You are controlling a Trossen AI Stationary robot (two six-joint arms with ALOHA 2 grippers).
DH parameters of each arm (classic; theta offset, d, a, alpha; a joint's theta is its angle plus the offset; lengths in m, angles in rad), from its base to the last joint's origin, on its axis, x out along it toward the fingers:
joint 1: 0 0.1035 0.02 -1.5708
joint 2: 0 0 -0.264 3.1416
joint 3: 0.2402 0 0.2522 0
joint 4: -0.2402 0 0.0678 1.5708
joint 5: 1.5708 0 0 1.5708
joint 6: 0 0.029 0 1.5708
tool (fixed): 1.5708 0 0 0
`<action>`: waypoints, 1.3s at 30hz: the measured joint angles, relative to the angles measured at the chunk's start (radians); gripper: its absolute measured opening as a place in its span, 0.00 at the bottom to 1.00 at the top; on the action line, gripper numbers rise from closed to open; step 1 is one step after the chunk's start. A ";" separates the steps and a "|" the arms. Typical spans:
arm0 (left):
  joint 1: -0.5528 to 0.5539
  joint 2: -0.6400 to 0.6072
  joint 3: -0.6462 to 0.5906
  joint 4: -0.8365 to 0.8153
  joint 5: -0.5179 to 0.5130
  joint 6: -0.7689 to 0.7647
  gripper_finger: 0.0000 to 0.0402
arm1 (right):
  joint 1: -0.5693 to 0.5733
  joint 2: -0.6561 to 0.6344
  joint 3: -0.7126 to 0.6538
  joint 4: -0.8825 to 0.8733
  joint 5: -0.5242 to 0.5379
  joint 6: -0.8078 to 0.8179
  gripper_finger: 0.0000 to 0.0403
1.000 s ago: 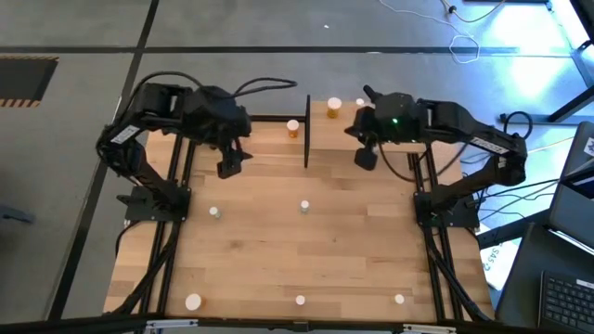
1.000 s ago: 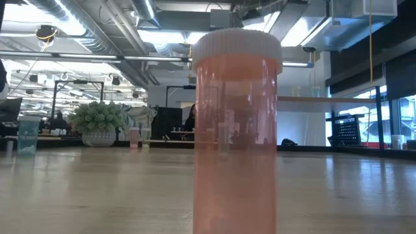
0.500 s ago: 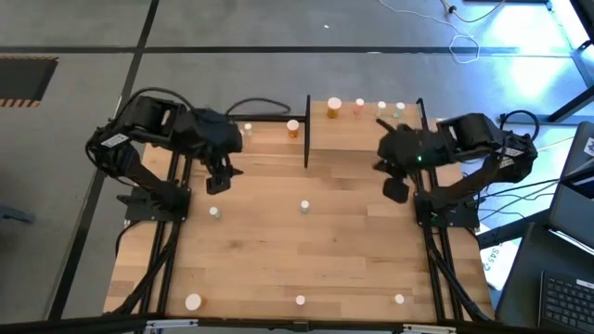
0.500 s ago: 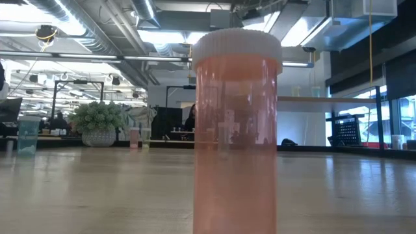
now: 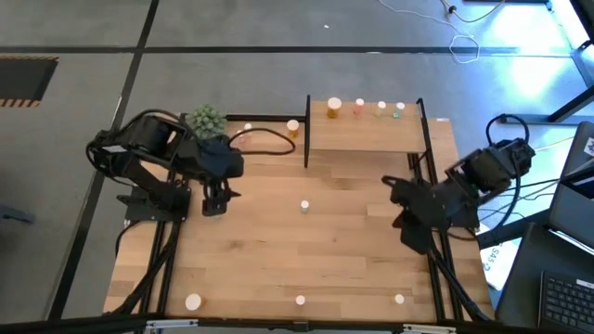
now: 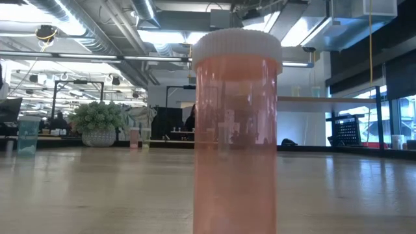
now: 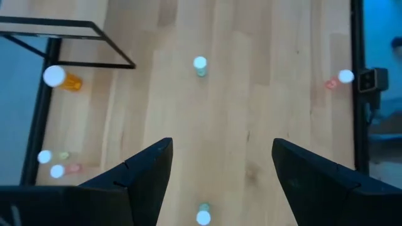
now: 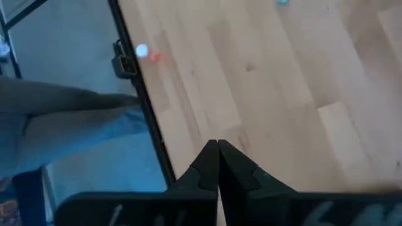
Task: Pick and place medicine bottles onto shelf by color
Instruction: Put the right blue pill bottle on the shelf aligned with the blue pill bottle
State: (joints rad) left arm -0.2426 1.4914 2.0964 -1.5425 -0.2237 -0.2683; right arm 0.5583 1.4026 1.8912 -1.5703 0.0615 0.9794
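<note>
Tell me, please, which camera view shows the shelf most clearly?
The high view: the whole shelf appears from above, four bottles along its far edge. The left wrist view catches only one black-framed corner. The low and right wrist views show nothing identifiable of it.

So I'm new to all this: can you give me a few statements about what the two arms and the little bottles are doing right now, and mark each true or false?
1. The left gripper is open and holds nothing. True.
2. The right gripper is open wide. False: its fingers are shut together, with nothing between them.
3. Four medicine bottles stand in a row on the shelf. True: the orange bottle is at its left end.
4. The green plant ball sits on the shelf. False: it is off the shelf, near the left arm.
5. No bottles remain on the table. False: several do, such as one in the middle.
</note>
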 joint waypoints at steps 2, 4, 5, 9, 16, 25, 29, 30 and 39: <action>-0.018 0.000 0.000 0.013 -0.003 -0.034 0.67 | 0.040 0.009 0.000 -0.001 0.050 0.042 0.00; -0.034 0.000 0.000 0.015 -0.010 -0.070 0.67 | 0.072 0.019 0.000 -0.001 0.088 0.065 0.00; -0.042 0.000 0.000 0.014 -0.018 -0.088 0.67 | 0.083 0.026 -0.001 -0.001 0.106 0.065 0.00; -0.073 0.000 0.000 0.015 -0.057 -0.155 0.67 | 0.095 0.053 -0.001 0.004 0.130 0.015 0.02; -0.088 0.000 0.000 0.023 -0.116 -0.277 0.67 | 0.050 0.084 -0.001 0.014 0.099 -0.136 0.07; -0.088 0.000 0.000 0.061 -0.135 -0.306 0.67 | -0.076 0.087 -0.001 0.104 -0.058 -0.420 0.23; -0.088 0.000 0.000 0.062 -0.135 -0.300 0.67 | -0.122 0.090 -0.001 0.148 -0.064 -0.522 0.33; -0.088 0.000 0.000 0.061 -0.135 -0.292 0.67 | -0.134 0.090 -0.001 0.162 -0.064 -0.547 0.35; -0.090 0.001 0.000 0.060 -0.135 -0.242 0.67 | -0.263 0.172 -0.001 0.224 -0.056 -0.705 0.50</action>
State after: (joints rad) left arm -0.3329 1.4921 2.0968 -1.4823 -0.3588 -0.5101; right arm 0.2958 1.5750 1.8904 -1.3460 0.0059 0.2748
